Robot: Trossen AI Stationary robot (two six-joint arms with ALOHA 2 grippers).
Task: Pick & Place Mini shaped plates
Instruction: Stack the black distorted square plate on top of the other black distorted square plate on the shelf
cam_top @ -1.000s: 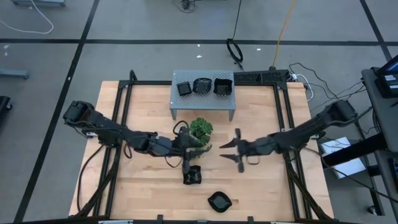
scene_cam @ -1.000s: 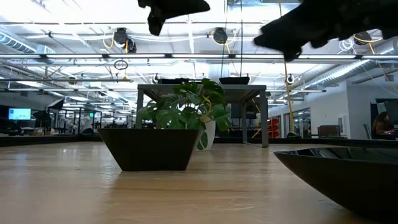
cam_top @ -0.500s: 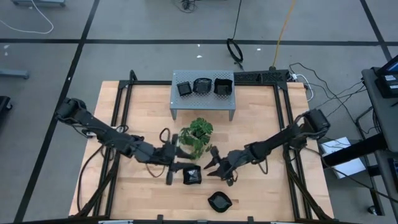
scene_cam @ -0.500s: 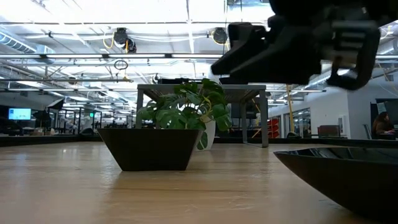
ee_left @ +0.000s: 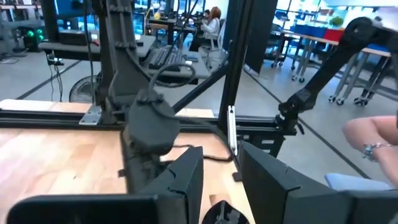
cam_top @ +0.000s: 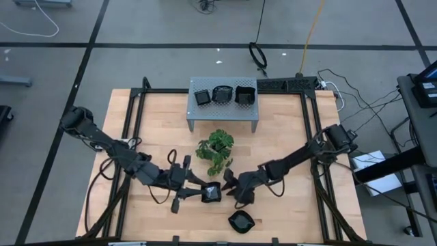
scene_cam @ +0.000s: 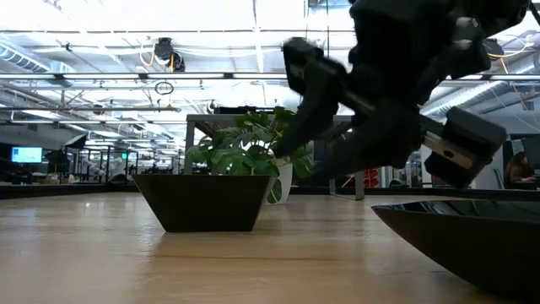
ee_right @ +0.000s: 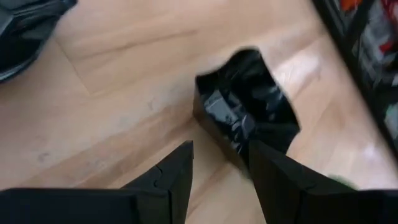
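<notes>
A small square glossy black plate [cam_top: 212, 193] [scene_cam: 205, 203] [ee_right: 249, 115] rests flat on its base on the wooden table. My right gripper [cam_top: 229, 188] [scene_cam: 337, 135] [ee_right: 221, 165] is open, low and close at the plate's right side, pointing at it. My left gripper [cam_top: 191, 194] [ee_left: 221, 177] is open just left of the same plate. A wavy-edged black plate [cam_top: 240, 221] [scene_cam: 464, 241] lies nearer the table's near edge. Three more black plates [cam_top: 222, 94] sit on the grey shelf.
The grey perforated shelf [cam_top: 235, 113] stands at the far middle of the table. A green plant [cam_top: 217, 149] [scene_cam: 253, 148] stands just beyond the square plate. A black frame [cam_top: 314, 157] borders the table. Bare wood [cam_top: 287, 212] lies near right.
My left gripper has come from beside the plant toward the table's near edge, to just left of the square plate. My right gripper has come from right of the plant down toward the near left, up to the plate's right side. The plate has stayed in place.
</notes>
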